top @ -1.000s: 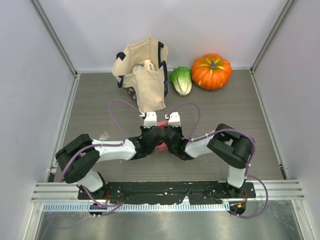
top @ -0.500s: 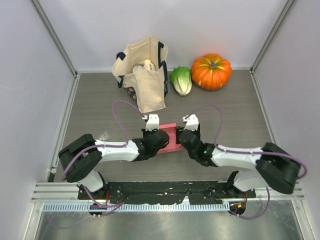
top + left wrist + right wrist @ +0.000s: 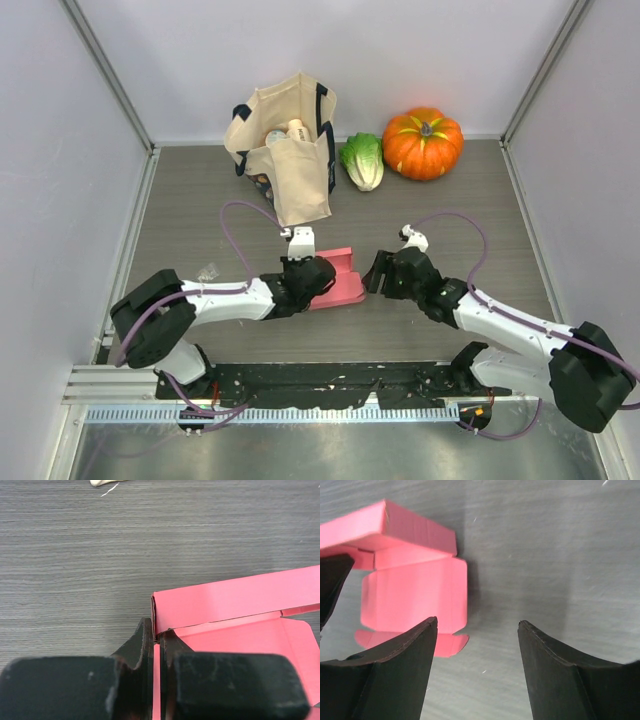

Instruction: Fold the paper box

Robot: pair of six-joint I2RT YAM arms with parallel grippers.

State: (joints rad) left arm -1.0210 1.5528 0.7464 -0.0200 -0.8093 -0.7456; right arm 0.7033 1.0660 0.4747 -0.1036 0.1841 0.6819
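Note:
The paper box is pink card, partly folded, lying on the grey table between the two arms. One long wall stands up and a flap with tabs lies open and flat. My left gripper is shut on the box's left edge. In the left wrist view its fingertips pinch a thin pink wall at the corner of the box. My right gripper hovers just right of the box, open and holding nothing. In the right wrist view, the right gripper has bare table between its fingers.
A beige tote bag with goods stands at the back, with a green cabbage and an orange pumpkin to its right. A small clear scrap lies at the left. Walls close in the table's left, right and back sides.
My right gripper has let go of the box, opened wide and drawn back to the right. The box, hidden between both grippers before, now shows in the left gripper's hold.

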